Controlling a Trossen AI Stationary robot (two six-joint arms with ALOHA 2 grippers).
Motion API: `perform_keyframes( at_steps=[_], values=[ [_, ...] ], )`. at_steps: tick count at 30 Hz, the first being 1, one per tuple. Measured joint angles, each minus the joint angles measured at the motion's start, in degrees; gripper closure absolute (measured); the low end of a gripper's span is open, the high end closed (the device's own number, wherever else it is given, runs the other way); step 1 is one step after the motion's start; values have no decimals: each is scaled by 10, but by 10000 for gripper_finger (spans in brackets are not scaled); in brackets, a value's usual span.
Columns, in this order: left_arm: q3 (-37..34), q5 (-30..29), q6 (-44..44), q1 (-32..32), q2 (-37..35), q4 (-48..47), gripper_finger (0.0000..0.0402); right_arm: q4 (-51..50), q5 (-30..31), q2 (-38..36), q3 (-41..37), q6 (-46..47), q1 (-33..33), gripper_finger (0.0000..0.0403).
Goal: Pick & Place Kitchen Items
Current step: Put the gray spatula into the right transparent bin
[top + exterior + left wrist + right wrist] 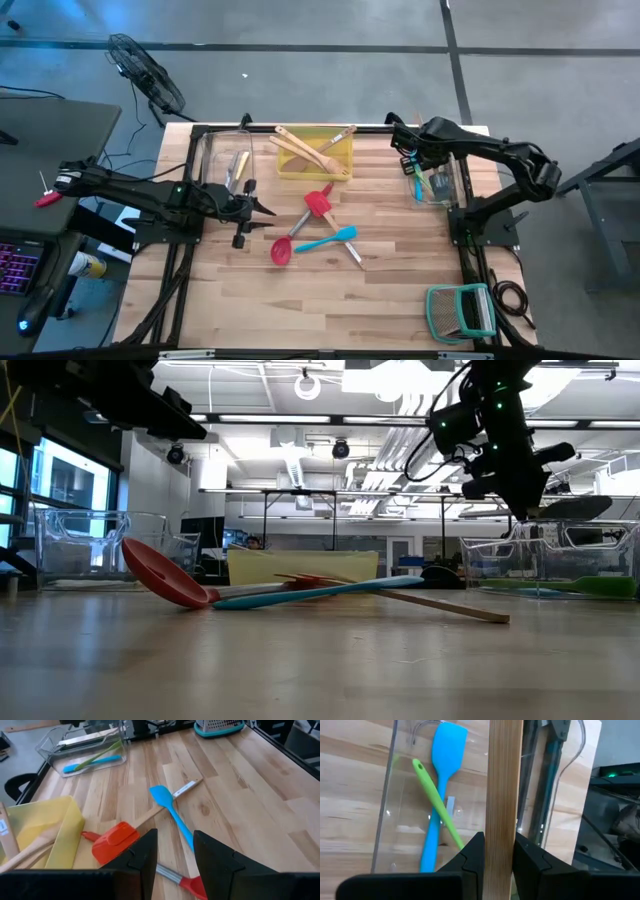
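Several kitchen items lie crossed at mid-table: a red spatula [318,203], a red ladle [282,250] and a blue spatula [330,240], with the red spatula's wooden handle [186,787] under the blue one. My left gripper [266,209] stands open just left of them, above the table, with nothing between its fingers [145,855]. My right gripper [410,168] hangs over the clear bin [437,182] at the table's right edge, shut on a flat wooden utensil [502,780]. In that bin lie a blue spatula [440,780] and a green utensil [436,802]. My right gripper pinches the wooden utensil's flat handle [501,827] between its two fingers. The fingers slant steeply down, and the handle lies across them, roughly level. Both of its ends are out of frame. It is lifted clear, above the clear bin.
A yellow tray [340,165] with wooden spoons stands at the far middle. A second clear bin [212,160] holding utensils sits at the far left. A teal-framed rack [461,310] stands at the near right corner. Bare wood lies along the table's near side.
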Motion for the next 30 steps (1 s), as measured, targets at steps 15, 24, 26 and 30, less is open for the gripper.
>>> perform_keyframes(
  at_steps=[15,24,26,30],
  values=[
    [0,0,2,0,0,7,279,54,-10,0,-64,-29,0,344],
    [0,0,14,0,0,21,279,70,-45,0,-76,-28,0,344],
    [0,0,15,0,0,22,279,71,-45,0,-76,-29,0,344],
    [0,0,15,0,0,22,279,82,-48,0,-76,-29,0,344]
  ],
)
